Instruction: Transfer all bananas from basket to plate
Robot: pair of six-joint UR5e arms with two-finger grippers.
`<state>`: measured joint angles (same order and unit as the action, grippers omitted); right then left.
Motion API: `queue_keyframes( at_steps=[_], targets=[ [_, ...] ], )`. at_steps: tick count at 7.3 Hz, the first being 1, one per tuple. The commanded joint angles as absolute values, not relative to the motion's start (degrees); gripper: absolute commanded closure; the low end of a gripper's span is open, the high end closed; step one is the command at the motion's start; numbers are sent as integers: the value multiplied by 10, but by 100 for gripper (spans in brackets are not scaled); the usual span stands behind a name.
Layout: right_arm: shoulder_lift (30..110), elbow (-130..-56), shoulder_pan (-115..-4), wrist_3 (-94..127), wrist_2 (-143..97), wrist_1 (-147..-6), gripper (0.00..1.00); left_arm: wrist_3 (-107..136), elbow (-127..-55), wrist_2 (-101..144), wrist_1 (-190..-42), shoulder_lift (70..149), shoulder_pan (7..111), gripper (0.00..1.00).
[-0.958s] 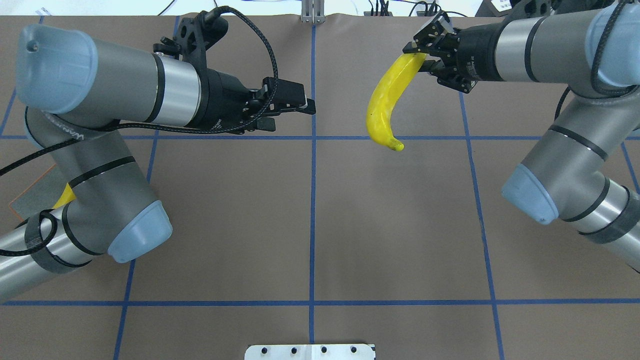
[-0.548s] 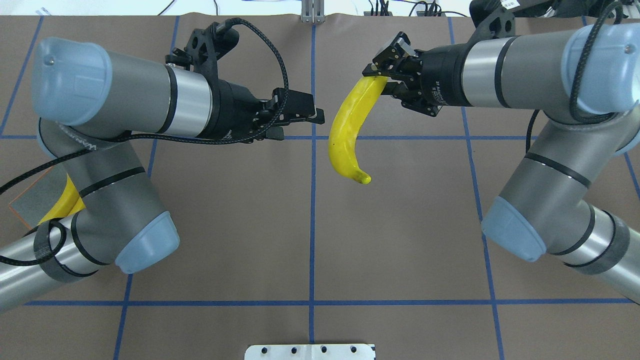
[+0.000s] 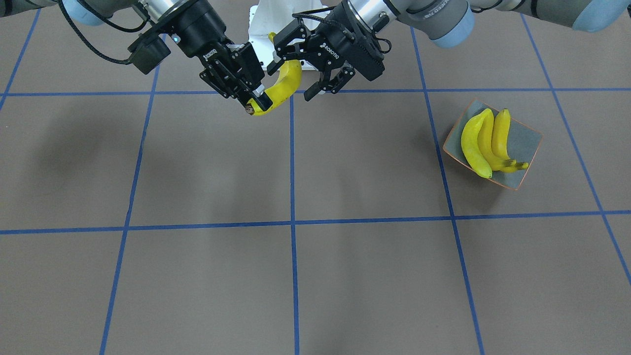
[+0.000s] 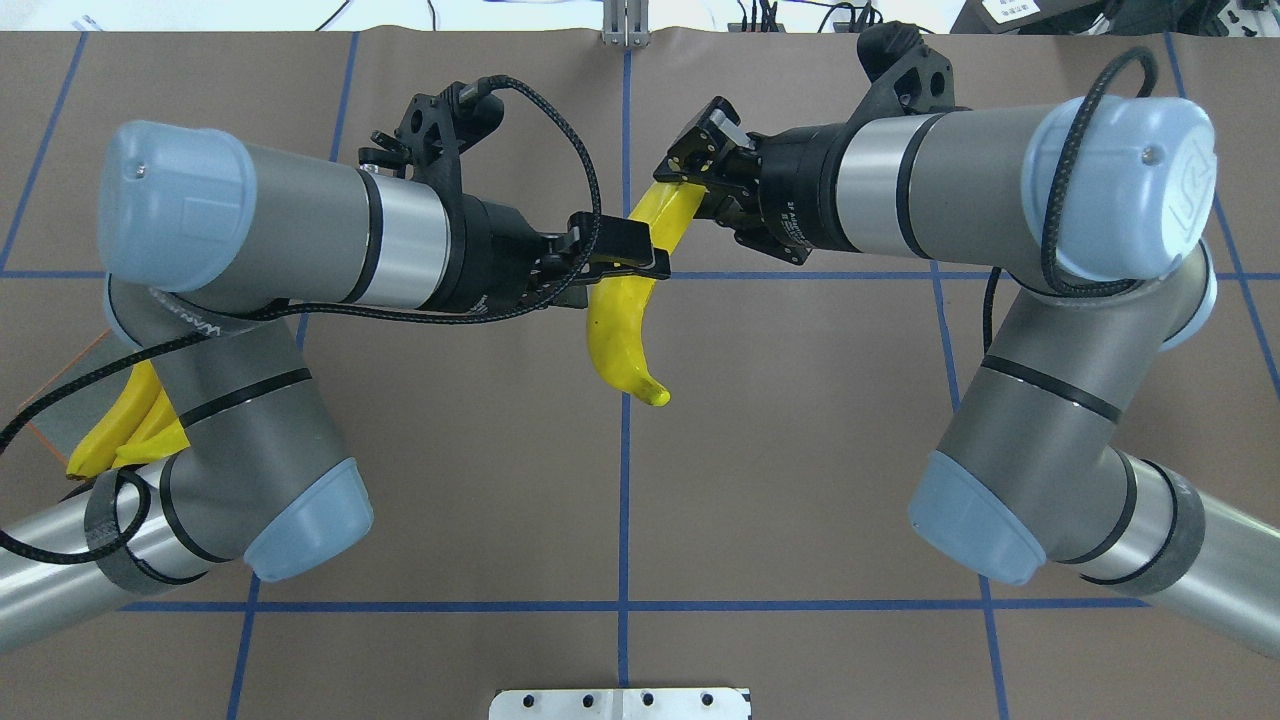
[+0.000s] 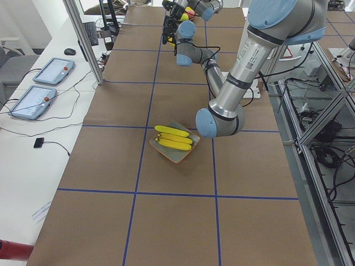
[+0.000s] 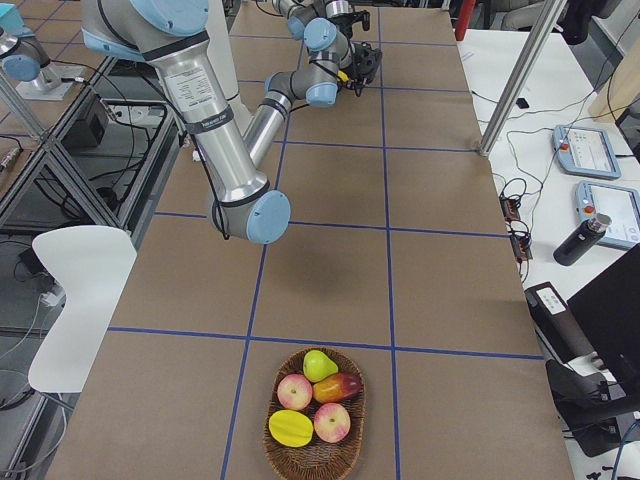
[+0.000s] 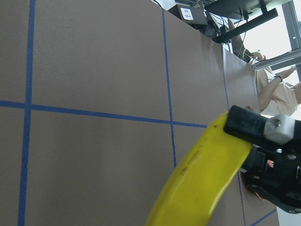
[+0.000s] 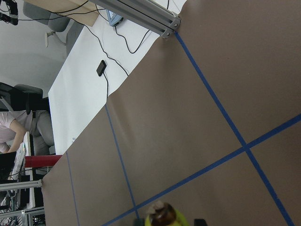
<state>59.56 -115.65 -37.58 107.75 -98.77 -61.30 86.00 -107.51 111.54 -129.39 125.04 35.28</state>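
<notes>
Pinching one banana (image 4: 620,330) by its stem end in the right gripper (image 3: 255,102) above the desk (image 3: 345,172), with the left gripper (image 3: 293,71) spread wide around its middle. Counting three more bananas (image 3: 474,145) on the single plate (image 3: 530,140).

You'll find three bananas (image 3: 471,145) side by side in the plate (image 3: 523,142) toward the table's (image 3: 345,276) robot-left end — the basket (image 6: 315,465) sits near the opposite end, a fourth banana (image 4: 615,320) aloft over the midline between them.
</notes>
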Motion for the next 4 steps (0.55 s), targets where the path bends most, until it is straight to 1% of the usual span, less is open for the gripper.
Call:
queue_keyframes(
  at_steps=[1, 2, 3, 4],
  targets=[
    [595, -1164, -373, 1077, -987, -615, 100, 854, -1077, 1107, -1295, 1252, 352, 85],
    [595, -1167, -373, 1073, -988, -615, 100, 853, -1078, 1099, -1296, 1253, 351, 100],
    [594, -1167, -373, 1068, -986, -615, 57, 853, -1080, 1099, -1296, 1253, 351, 100],
    [594, -1172, -373, 1032, -970, -615, 1, 854, -1083, 1100, -1296, 1253, 351, 100]
  ],
)
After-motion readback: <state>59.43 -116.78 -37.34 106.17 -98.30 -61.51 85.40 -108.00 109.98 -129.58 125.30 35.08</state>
